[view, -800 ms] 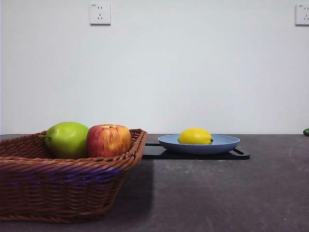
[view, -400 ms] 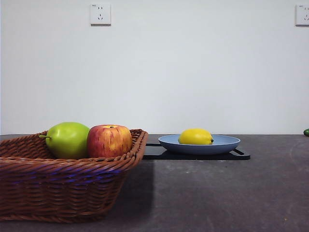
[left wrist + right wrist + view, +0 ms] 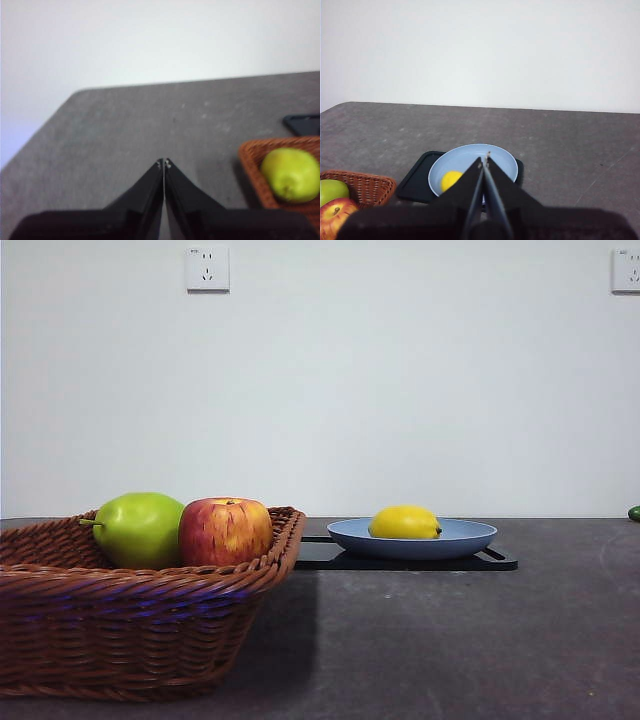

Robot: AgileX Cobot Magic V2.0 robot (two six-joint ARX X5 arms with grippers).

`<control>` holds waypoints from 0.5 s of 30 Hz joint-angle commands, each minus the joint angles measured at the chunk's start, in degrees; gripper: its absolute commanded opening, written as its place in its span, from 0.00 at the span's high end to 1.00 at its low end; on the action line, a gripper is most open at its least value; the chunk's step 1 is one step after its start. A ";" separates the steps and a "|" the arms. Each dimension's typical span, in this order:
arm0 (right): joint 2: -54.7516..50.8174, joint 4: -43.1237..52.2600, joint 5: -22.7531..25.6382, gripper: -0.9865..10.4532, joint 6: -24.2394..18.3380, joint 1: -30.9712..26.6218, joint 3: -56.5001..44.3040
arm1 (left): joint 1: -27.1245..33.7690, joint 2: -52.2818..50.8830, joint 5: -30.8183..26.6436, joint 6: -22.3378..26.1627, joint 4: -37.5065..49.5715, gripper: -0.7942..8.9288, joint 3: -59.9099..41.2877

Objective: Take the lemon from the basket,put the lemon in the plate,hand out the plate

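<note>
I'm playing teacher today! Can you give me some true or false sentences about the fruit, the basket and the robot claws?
1. The bright yellow lemon lies in the round light-blue plate. True.
2. The plate sits on bare table. False: it sits on a flat black tray.
3. The brown woven wicker basket holds a green pear-like fruit and a red-yellow apple. True.
4. The right claw grips the lemon. False: it is shut on nothing, well back from the plate.
5. The left claw is wide open. False: it is shut.
</note>
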 commanded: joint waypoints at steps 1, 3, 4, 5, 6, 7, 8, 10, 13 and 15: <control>0.09 0.57 0.20 0.91 0.68 0.37 0.44 | 1.07 -0.42 0.04 -2.86 4.09 0.91 -4.33; 0.09 0.57 0.22 0.91 0.68 0.37 0.44 | 1.46 -0.70 0.04 -2.93 5.99 0.91 -7.21; 0.09 0.57 0.22 0.91 0.68 0.37 0.44 | 1.53 -0.70 0.04 -2.93 6.56 0.91 -8.24; 0.07 0.57 0.24 0.91 0.68 0.37 0.44 | 1.62 -0.72 0.02 -2.93 6.73 0.91 -9.22; 0.07 0.57 0.24 0.91 0.68 0.37 0.44 | 1.62 -0.72 -0.04 -2.91 6.71 0.91 -9.81; 0.09 0.57 0.22 0.91 0.68 0.37 0.44 | 1.62 -0.72 -0.09 -2.91 6.67 0.91 -10.32; 0.09 0.57 0.20 0.91 0.68 0.37 0.44 | 1.62 -0.72 -0.09 -2.89 6.69 0.91 -10.95; 0.09 0.57 0.22 0.91 0.68 0.37 0.44 | 1.62 -0.81 -0.11 -2.86 6.64 0.91 -11.74; 0.07 0.57 0.22 0.91 0.68 0.37 0.44 | 1.60 -1.11 0.07 -2.84 7.13 0.91 -12.37; 0.07 0.57 0.22 0.91 0.68 0.37 0.44 | 1.60 -1.11 0.17 -3.06 7.08 0.91 -12.37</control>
